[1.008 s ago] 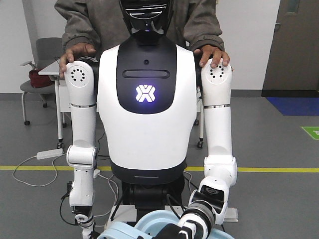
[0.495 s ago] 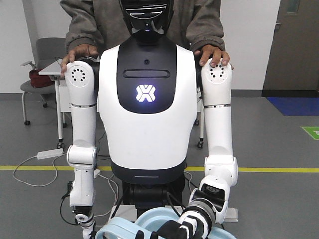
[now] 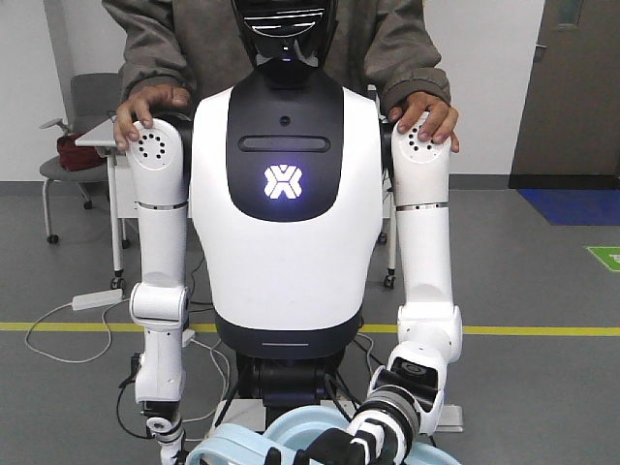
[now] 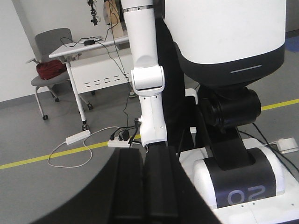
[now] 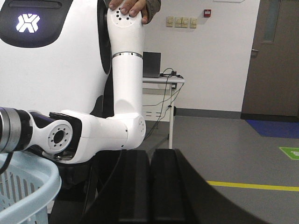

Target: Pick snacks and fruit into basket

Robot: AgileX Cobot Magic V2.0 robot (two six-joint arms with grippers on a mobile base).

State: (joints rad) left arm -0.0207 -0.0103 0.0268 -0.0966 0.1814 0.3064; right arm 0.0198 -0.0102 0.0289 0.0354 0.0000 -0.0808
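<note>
Left claw has its two black fingers pressed flat together, nothing between them, pointing up at the robot's torso. Right claw is the same: fingers closed on each other, gripping nothing. The basket sits just left of and below the right claw, its pale blue rim and lattice wall showing. Snacks and fruit are out of sight.

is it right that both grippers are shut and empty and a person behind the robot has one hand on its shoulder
Not quite: the person has both hands on the robot's shoulders, one hand on each side, the other hand too, as the exterior front-facing view shows. The left gripper and right gripper are indeed shut and empty in the wrist views.
</note>
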